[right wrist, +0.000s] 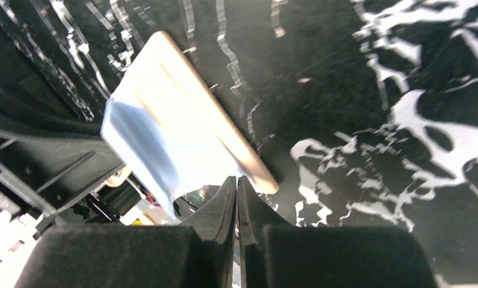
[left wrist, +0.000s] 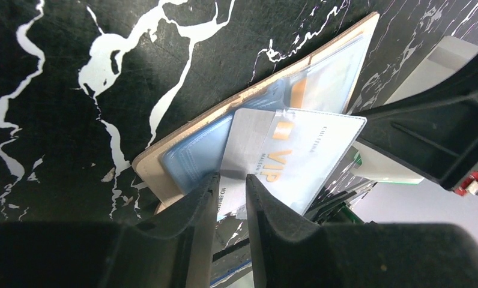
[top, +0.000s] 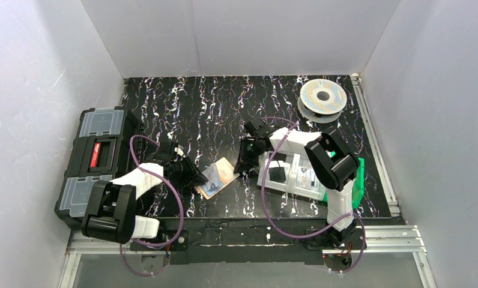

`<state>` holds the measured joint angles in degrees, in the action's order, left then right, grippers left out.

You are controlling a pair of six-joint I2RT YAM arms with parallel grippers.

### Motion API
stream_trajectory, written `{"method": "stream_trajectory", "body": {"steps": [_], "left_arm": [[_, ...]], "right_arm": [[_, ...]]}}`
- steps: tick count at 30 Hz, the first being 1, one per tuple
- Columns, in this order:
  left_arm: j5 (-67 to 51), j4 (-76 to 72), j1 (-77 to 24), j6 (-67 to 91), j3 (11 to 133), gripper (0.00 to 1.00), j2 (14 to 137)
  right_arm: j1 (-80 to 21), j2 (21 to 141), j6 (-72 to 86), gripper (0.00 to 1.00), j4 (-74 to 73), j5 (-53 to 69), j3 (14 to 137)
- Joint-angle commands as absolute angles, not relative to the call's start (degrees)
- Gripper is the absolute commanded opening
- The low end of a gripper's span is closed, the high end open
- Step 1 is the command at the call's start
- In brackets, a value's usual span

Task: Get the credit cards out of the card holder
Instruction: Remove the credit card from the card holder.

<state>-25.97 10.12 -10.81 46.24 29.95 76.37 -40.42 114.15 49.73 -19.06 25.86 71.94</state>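
Note:
The tan card holder [top: 220, 177] lies open mid-table between my two grippers. In the left wrist view its tan edge [left wrist: 224, 108] frames pale blue credit cards [left wrist: 194, 150] under clear sleeves. One silvery credit card marked VIP [left wrist: 302, 150] sticks out askew toward my left gripper [left wrist: 232, 179]. That gripper's jaws stand a narrow gap apart with the card's near edge just beyond the tips. It sits at the holder's left end [top: 193, 174]. My right gripper [right wrist: 236, 180] is shut at the holder's [right wrist: 236, 144] near edge, at its right end [top: 244, 166].
A black toolbox [top: 98, 162] stands at the left edge. A clear compartment tray [top: 290, 174] and a green bin [top: 360, 180] sit right of the holder, under the right arm. A filament spool [top: 322, 99] lies back right. White walls enclose the table.

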Motion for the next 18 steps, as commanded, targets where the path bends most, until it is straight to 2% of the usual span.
{"method": "stream_trajectory", "body": {"steps": [1, 10, 18], "left_arm": [[-21.57, 13.65, -10.78, 44.71, 29.14, 0.23, 78.05], [-21.86, 13.91, -10.75, 44.69, 29.48, 0.22, 78.47], [-22.2, 13.89, -10.78, 44.65, 29.71, 0.2, 78.42]], "right_arm": [[-41.85, 107.51, 46.47, 0.14, -17.07, 23.73, 72.83], [-44.69, 107.94, 44.68, 0.36, -12.1, 29.83, 73.88], [-47.07, 113.91, 43.11, 0.41, -14.72, 31.41, 78.88]]}}
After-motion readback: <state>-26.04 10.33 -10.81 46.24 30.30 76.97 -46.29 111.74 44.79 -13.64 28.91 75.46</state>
